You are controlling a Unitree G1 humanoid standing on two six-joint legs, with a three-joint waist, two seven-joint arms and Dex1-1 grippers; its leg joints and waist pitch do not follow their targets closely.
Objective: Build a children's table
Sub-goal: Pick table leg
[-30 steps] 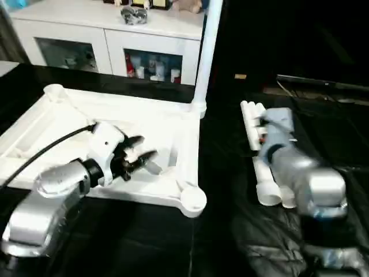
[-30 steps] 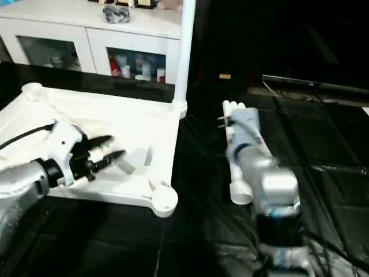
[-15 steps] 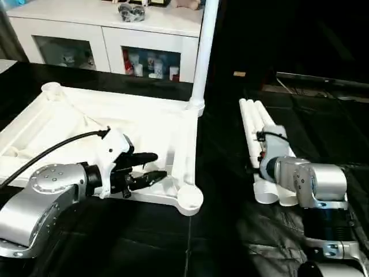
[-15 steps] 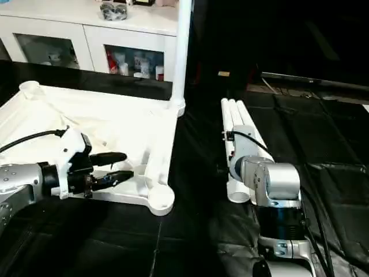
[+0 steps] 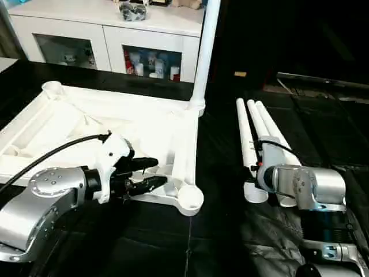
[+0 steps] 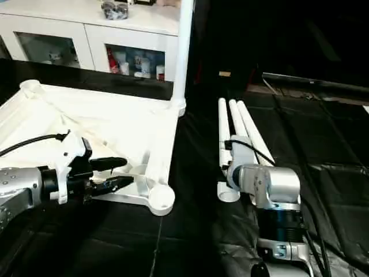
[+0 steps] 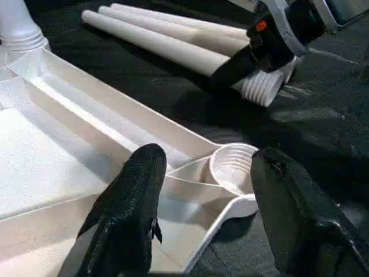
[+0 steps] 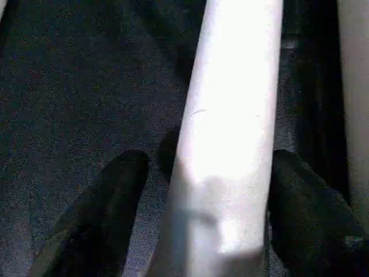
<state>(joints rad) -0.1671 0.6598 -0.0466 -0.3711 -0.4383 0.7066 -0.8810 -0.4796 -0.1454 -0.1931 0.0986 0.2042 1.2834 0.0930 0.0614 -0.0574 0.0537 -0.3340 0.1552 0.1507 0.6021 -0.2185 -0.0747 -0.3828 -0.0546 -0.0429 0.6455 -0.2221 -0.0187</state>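
The left claw [image 7: 202, 190] is gaping open over the upturned tabletop's [image 5: 86, 124] near corner socket [image 7: 233, 167]. The right claw [image 8: 202, 190] is straddling a loose leg [image 8: 230, 121], fingers apart. One leg [image 5: 204, 52] is standing in the far socket, its top cut off.

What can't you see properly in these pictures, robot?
- Top of the standing leg: cut off by the head views' upper edge.
- Near left corner of the tabletop: cut off by the head views' left edge.
- Things behind the cabinet glass: too small to tell.
- Right gripper: its forearm hides it from the head; the wrist view shows its jaws either side of a lying leg, touching or not unclear.
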